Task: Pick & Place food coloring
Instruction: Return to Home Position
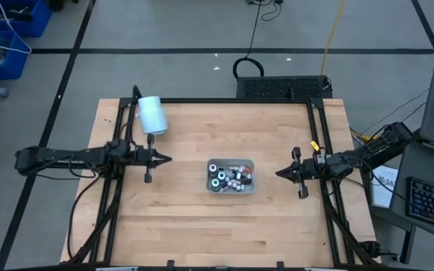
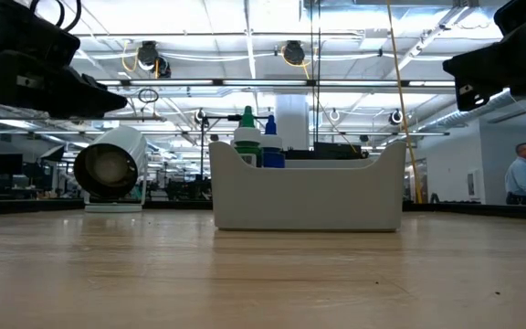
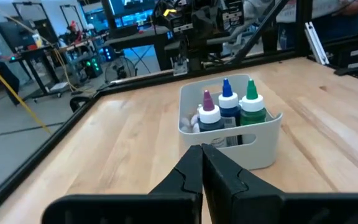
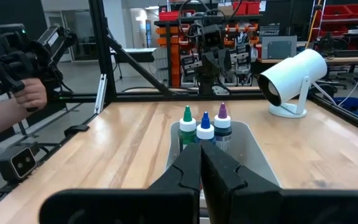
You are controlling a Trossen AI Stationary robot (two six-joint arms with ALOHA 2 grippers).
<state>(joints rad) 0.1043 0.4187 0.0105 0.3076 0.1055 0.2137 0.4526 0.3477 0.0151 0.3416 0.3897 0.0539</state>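
Table: pale wooden top [image 1: 187, 218] inside a black frame, carrying everything listed below.
Left gripper [image 1: 166, 159]: over the table's left half, above the wood, pointing at the bin from well apart; fingers pressed flat together, holding nothing.
Right gripper [image 1: 280, 173]: over the right half, likewise aimed at the bin and clear of it; fingers closed on each other, empty.
White cylinder [image 1: 152, 114]: on its side on a small stand near the far left corner, dark open end toward the low camera.
Grey rectangular bin [image 1: 230, 160]: mid-table between the two grippers, touching neither.
Food coloring [image 1: 232, 178]: all inside the bin.
Three taller dark bottles [image 3: 229, 109]: upright in a row at the bin's left end, with green, blue and purple pointed caps.
Smaller bottles: heaped beside them, seemingly white-capped, too small to count from above.
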